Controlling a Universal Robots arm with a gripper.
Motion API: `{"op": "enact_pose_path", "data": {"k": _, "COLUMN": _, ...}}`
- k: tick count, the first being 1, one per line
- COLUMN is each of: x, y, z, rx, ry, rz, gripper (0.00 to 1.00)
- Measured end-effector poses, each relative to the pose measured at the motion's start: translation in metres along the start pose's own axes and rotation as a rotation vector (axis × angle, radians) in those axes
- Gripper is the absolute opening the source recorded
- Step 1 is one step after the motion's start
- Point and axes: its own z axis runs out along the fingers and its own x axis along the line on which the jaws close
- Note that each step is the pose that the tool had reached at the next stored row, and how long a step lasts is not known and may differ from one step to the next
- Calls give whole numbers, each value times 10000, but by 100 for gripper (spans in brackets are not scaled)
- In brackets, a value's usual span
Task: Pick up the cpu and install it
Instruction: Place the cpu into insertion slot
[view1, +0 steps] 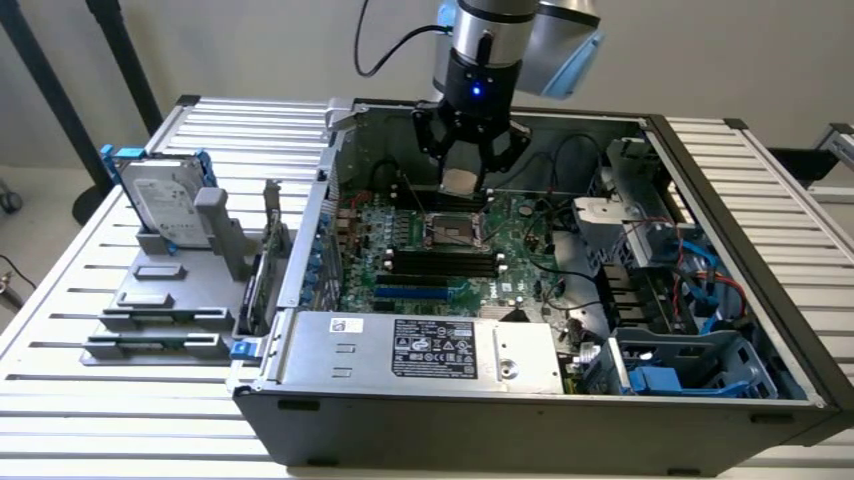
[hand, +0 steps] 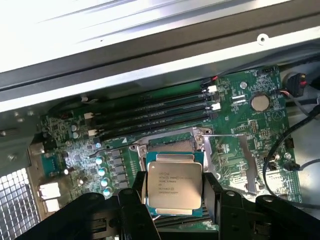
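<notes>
Slatted metal worktop (view1: 120, 420) before a pale wall carries an open computer case (view1: 761, 210). Over its motherboard (view1: 523, 215) hangs the gripper (view1: 467, 168), jaws closed on the edges of the cpu (hand: 173, 186), which is held flat above the socket (view1: 454, 232) and not yet seated. My judgement: a slight skew or offset on lowering could land the chip on the socket frame or bend pins. Loose black cables (view1: 567, 150) nearby could snag the jaws.

Slatted metal table (view1: 107, 405), 2 loads on it.
Open computer case (view1: 534, 425) sits flat across the slats, taking the middle and the exterior view's right; a grey stepped fixture (view1: 154, 298) rests just beside it on the exterior view's left, both touching the tabletop.
</notes>
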Motion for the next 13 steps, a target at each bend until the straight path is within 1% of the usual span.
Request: {"op": "enact_pose_path", "data": {"k": 13, "x": -6, "y": -2, "z": 95, "rx": -141, "ry": -53, "rz": 2354, "gripper": 55}}
